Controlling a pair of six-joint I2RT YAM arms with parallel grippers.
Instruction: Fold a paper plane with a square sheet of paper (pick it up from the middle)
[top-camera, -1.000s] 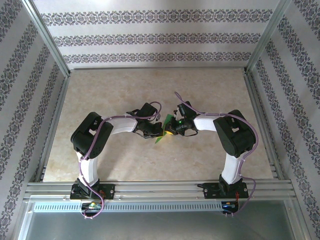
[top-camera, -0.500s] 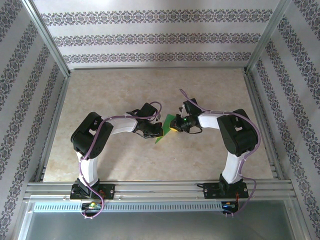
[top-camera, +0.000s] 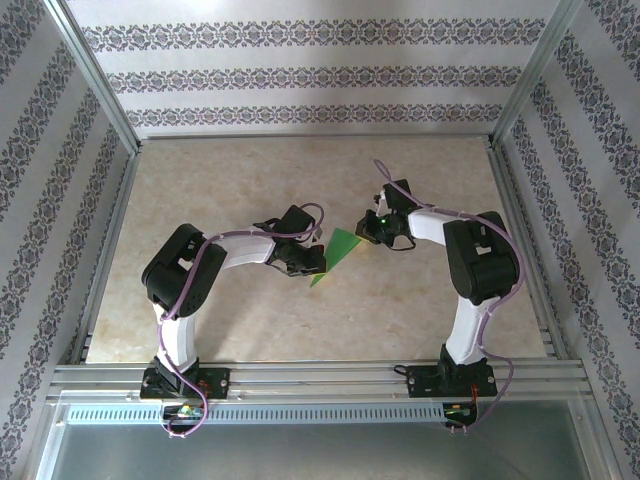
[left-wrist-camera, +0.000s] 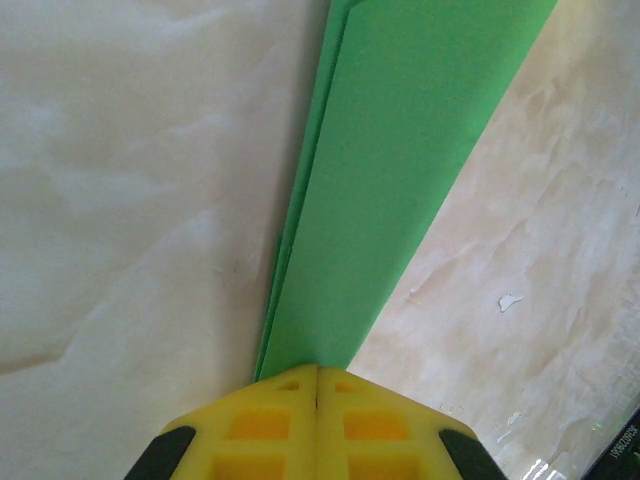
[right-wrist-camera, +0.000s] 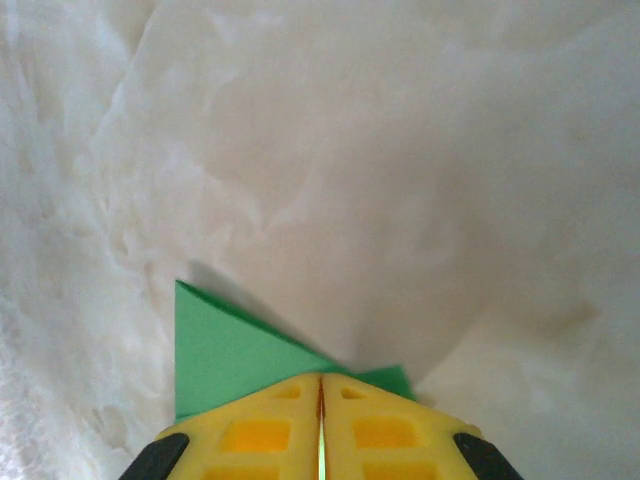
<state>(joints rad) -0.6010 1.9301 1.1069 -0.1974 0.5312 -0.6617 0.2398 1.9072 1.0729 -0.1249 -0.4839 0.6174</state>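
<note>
The left jaws are clenched on one end of the paper plane (left-wrist-camera: 400, 150), its layered green folds widening away from them over the counter (left-wrist-camera: 120, 200). The right jaws are slightly open at an opposite corner. The folded green triangle stretches between the two arms near the counter's middle.

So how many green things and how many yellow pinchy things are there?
bright green folded paper sheet: 1
yellow-fingered robot grippers: 2 (left gripper, right gripper), only the left one pinching the paper
Total: 3
</note>
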